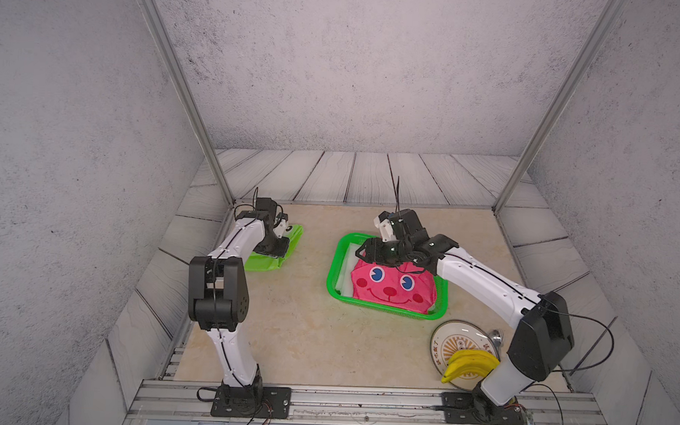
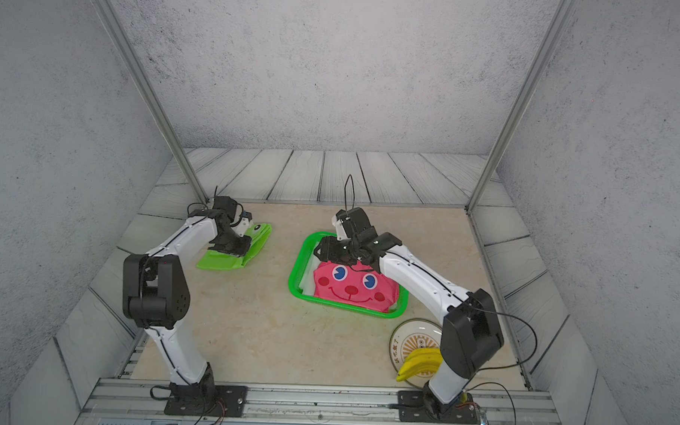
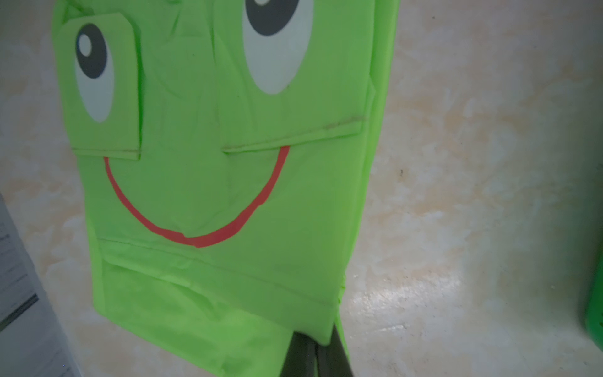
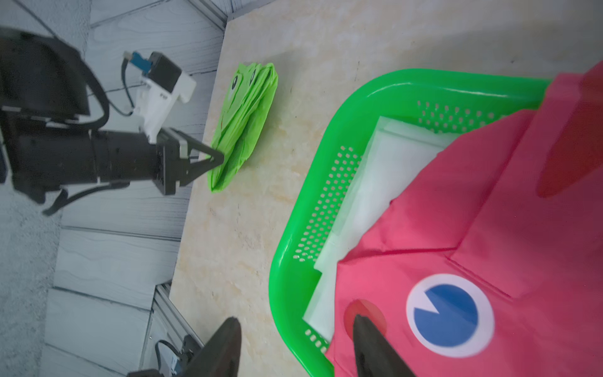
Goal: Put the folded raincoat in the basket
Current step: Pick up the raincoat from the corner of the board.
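A folded green raincoat with a smiling face lies on the table at the left. My left gripper is shut on its near edge. A folded pink raincoat lies in the green basket, on top of a white folded sheet. My right gripper stands open over the basket's far left rim. One finger is above the pink raincoat, the other above the table, and nothing is held.
A round plate with yellow bananas sits at the near right, by the right arm's base. Metal frame posts stand at the table's back corners. Bare table lies between the green raincoat and the basket.
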